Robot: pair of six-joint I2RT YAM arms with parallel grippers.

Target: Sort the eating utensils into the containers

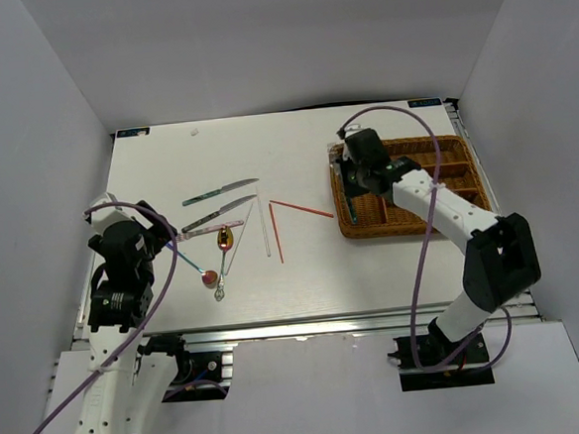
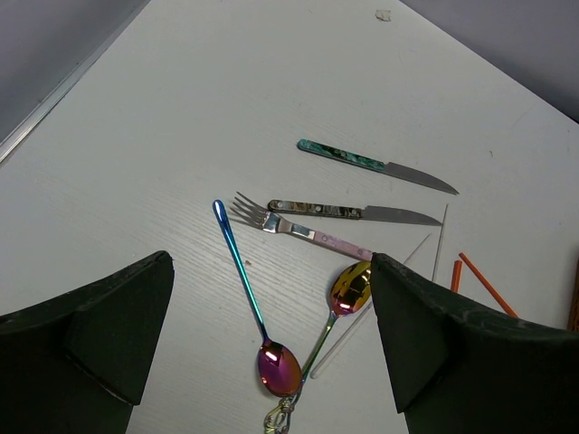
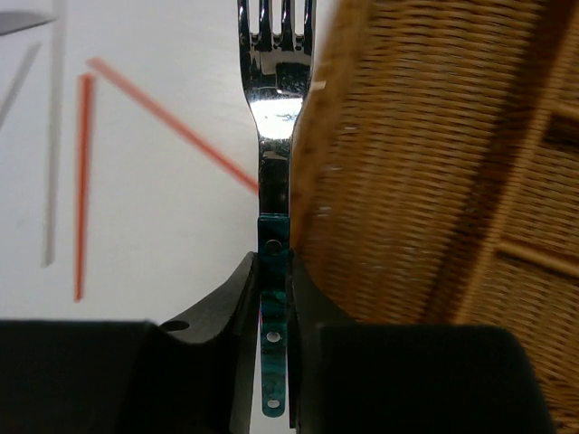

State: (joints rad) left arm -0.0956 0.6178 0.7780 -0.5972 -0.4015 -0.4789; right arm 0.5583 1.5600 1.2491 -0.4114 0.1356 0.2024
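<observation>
White table [image 1: 296,167]: right gripper [image 3: 273,268] clamps silver, green-handled fork [image 3: 276,117] against wicker tray [image 3: 407,181], tines clear wrist-view only; left gripper [image 2: 271,267] agape.

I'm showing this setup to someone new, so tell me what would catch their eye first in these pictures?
The right gripper is shut on a green-handled fork, held beside the rim of the brown wicker tray. Mid-table lie loose utensils: a green-handled knife, a dark-handled knife, a pink-handled fork, a gold spoon, a purple spoon, red chopsticks and white chopsticks. The left gripper hangs wide open above the spoons.
</observation>
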